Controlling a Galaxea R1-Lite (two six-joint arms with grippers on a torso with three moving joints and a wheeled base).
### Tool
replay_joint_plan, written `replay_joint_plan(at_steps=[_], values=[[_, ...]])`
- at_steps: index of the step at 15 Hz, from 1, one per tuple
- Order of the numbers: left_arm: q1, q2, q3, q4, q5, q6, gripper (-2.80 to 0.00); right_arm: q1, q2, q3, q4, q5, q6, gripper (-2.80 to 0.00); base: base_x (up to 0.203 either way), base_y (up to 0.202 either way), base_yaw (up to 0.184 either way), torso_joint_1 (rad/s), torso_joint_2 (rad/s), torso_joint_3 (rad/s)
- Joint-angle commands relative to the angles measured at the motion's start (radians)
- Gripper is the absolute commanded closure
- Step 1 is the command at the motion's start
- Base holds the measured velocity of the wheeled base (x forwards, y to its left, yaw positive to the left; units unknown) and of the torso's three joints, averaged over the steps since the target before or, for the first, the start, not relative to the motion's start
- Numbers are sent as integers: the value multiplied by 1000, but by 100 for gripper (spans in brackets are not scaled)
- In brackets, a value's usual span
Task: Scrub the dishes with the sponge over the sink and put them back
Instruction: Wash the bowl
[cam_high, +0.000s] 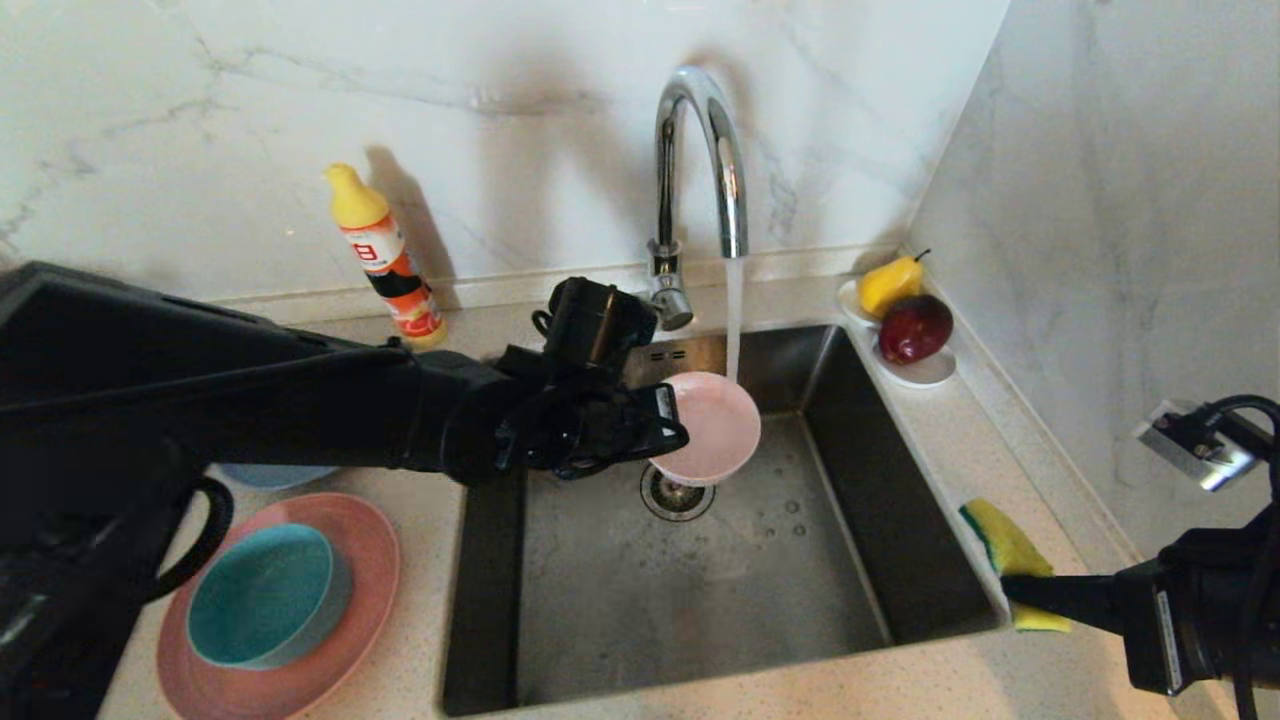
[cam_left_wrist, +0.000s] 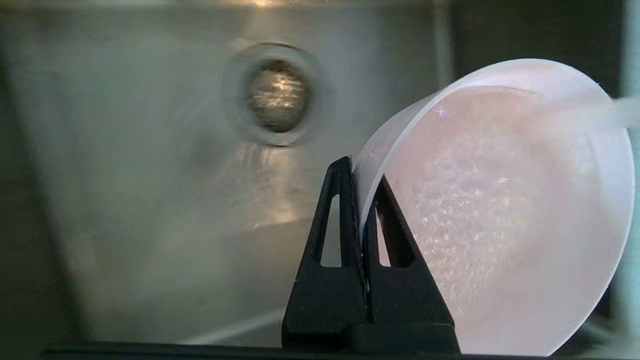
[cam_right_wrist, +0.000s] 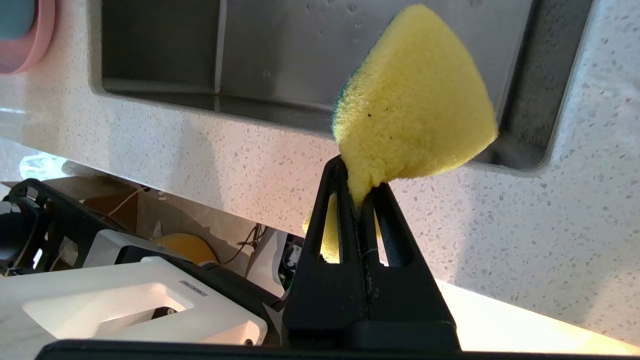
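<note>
Sponge (cam_high: 1005, 550): soft and light; it crushes where pinched, so grip one end. It hangs over the counter at the sink's 4 o'clock corner.
Right gripper (cam_high: 1012, 588): clamped on the sponge's near end; the free end projects toward 11 o'clock.
Teal bowl (cam_high: 265, 595): nested on the salmon-pink plate (cam_high: 365, 625), at 9 o'clock of the sink (cam_high: 700, 600).
Pale pink bowl (cam_high: 712, 425): rigid, wet, probably slippery; take it by the rim. It is tilted under the tap stream, above the drain (cam_high: 678, 493).
Left gripper (cam_high: 668, 420): closed on the bowl's rim at its 9 o'clock edge.
</note>
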Motion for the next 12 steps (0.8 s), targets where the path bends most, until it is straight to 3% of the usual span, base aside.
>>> replay_joint_plan(at_steps=[1,3,6,12], values=[[12,-118,91,-13,51,17,0,1,7,4,1,7,2,0,0,0,0,0,0,0],[28,-212,219,-118,129,73,0,1,17,8,1,18,3,0,0,0,0,0,0,0],[40,-310,396,-378,219,206,0,1,39,17,1,19,10,0,0,0,0,0,0,0],[41,-394,642,-870,261,352,0,1,78,22,-15,34,20,0,0,0,0,0,0,0]])
